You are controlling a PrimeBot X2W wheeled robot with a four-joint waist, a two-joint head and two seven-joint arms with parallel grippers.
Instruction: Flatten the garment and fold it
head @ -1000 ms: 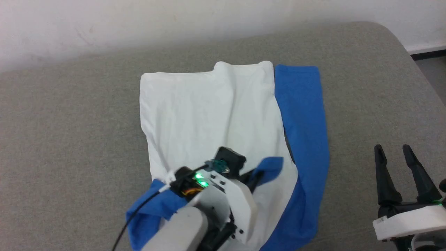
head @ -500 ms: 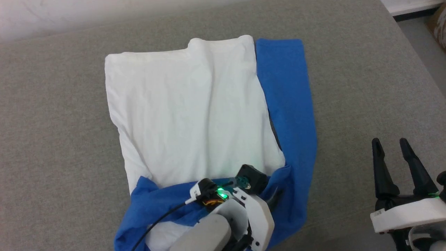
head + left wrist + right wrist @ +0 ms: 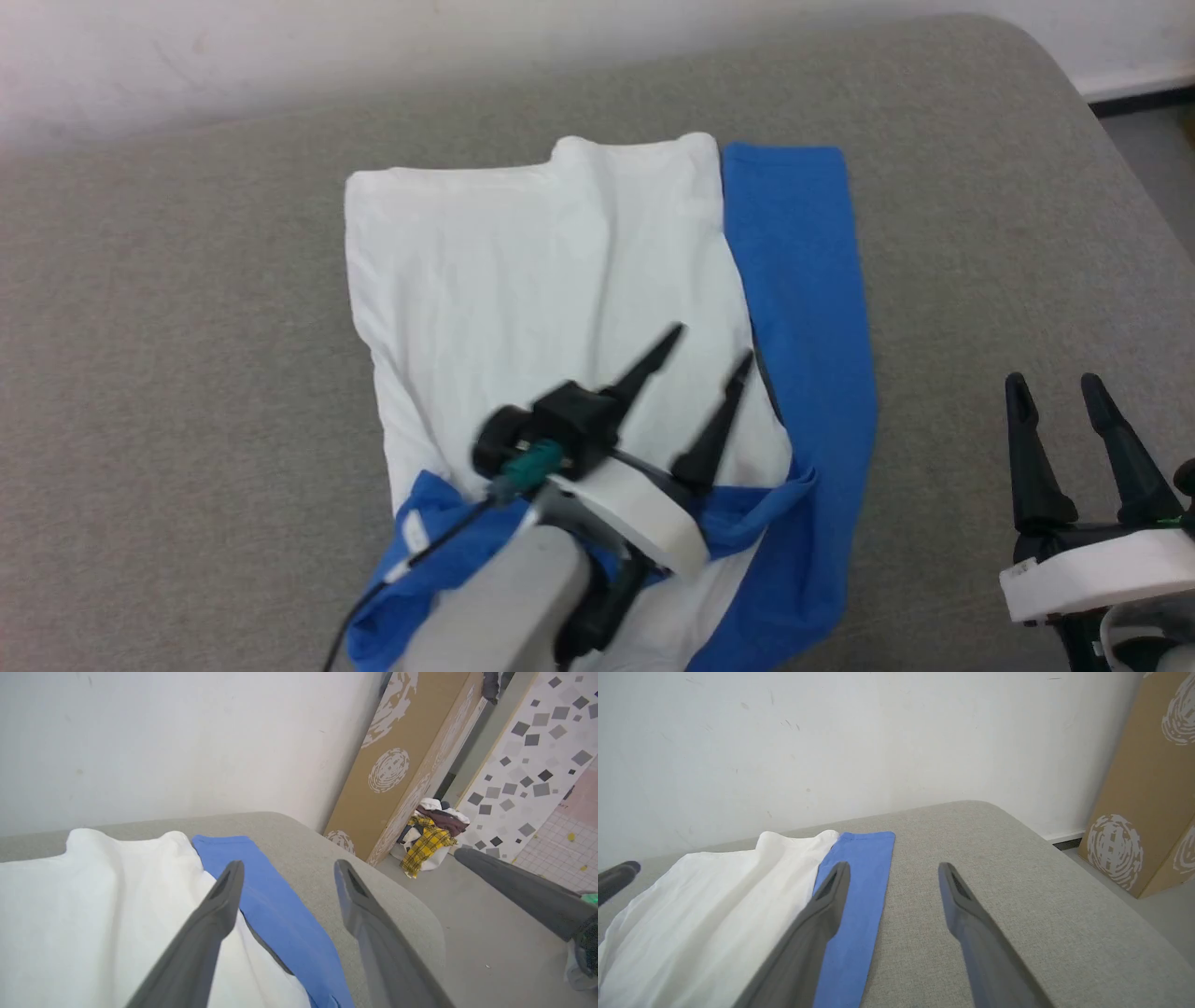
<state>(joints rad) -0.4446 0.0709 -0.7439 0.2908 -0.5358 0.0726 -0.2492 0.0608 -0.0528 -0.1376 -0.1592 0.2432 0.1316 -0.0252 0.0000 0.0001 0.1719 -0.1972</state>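
Grey padded surface (image 3: 187, 373) by white wall (image 3: 831, 742); cardboard box (image 3: 402, 765) & clothes pile (image 3: 430, 835) on floor beyond. L gripper (image 3: 711, 343) over garment (image 3: 523, 261), R gripper (image 3: 1053, 381) aside, both spread, empty.

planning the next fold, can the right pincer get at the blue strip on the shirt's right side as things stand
Probably yes. The right pincer is open beside the shirt, with just bare grey surface between it and the blue strip. The left pincer hovers over the white part, out of that path.
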